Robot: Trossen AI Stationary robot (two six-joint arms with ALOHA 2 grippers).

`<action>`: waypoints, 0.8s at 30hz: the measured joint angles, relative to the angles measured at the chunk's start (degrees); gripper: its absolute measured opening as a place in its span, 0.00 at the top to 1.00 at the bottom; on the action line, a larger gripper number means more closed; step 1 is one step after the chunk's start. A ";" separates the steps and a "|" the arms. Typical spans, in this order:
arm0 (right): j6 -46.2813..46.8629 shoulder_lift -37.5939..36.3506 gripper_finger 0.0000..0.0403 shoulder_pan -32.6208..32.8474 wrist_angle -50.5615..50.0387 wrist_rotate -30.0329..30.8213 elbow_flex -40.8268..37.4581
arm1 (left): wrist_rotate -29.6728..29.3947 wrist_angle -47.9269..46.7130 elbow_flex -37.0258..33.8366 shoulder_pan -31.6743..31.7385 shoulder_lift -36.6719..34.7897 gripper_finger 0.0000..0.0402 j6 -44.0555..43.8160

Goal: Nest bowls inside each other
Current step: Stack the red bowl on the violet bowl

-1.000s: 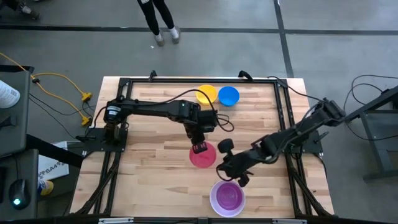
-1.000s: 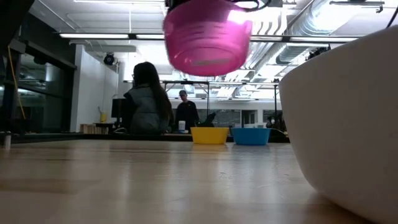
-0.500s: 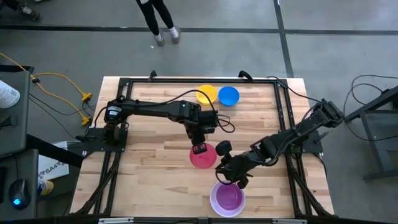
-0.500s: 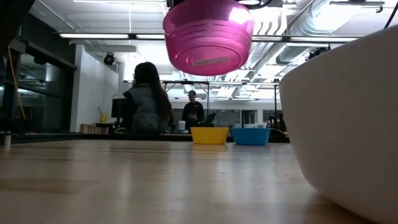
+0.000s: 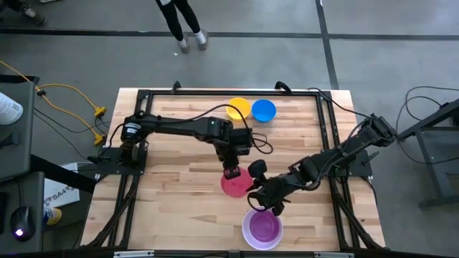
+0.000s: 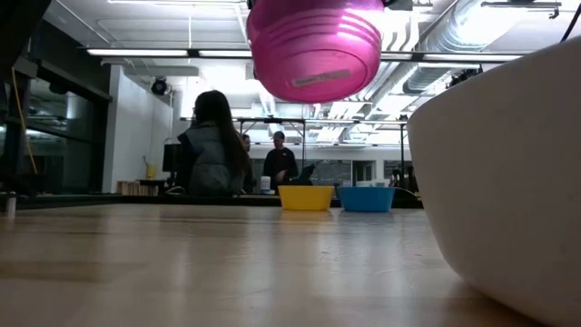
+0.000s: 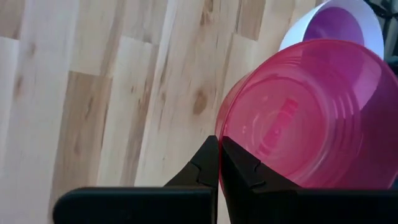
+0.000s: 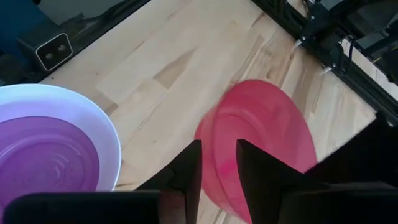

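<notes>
Five bowls: all in sight, two nested, one in the air, two waiting at the far edge.
Pink bowl (image 5: pixel 234 182): off the counter, tilted, mid-counter and a touch toward the near side; from the low camera it hangs high above the boards.
Left hand (image 5: pixel 231 172): pinched tight on the pink bowl's rim, reaching in from the left side.
Right hand (image 5: pixel 259 195): fingers apart, just right of the pink bowl and just beyond the white bowl; its wrist camera shows a gap between the fingers with the pink bowl behind it.
White bowl (image 5: pixel 262 228): on the near edge of the counter, right of centre, looming large in the low view.
Purple bowl (image 5: pixel 263 226): sitting inside the white one.
Yellow bowl (image 5: pixel 239 109): far edge, upright on the wood.
Blue bowl (image 5: pixel 264 110): just right of the yellow, the two side by side.
Counter (image 5: pixel 172 158): pale wood planks in a black frame, grain and knots plain in the wrist shots.
Room: grey floor around the rig, yellow cable (image 5: pixel 68 97) lying on the left; beyond the far edge, people (image 6: pixel 215 145) stand under strip lights and exposed ducts.
</notes>
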 joint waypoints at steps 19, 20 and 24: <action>0.61 0.00 0.77 0.82 -0.70 -4.27 0.00 | 3.23 0.79 0.00 -1.22 0.08 1.00 3.77; 0.63 0.00 0.77 0.87 -0.74 -4.92 0.00 | 3.85 1.05 0.00 -1.22 0.08 1.00 4.06; 0.57 0.00 0.77 0.81 -0.73 -5.22 -0.02 | 5.77 2.40 0.00 -1.22 0.08 1.00 5.33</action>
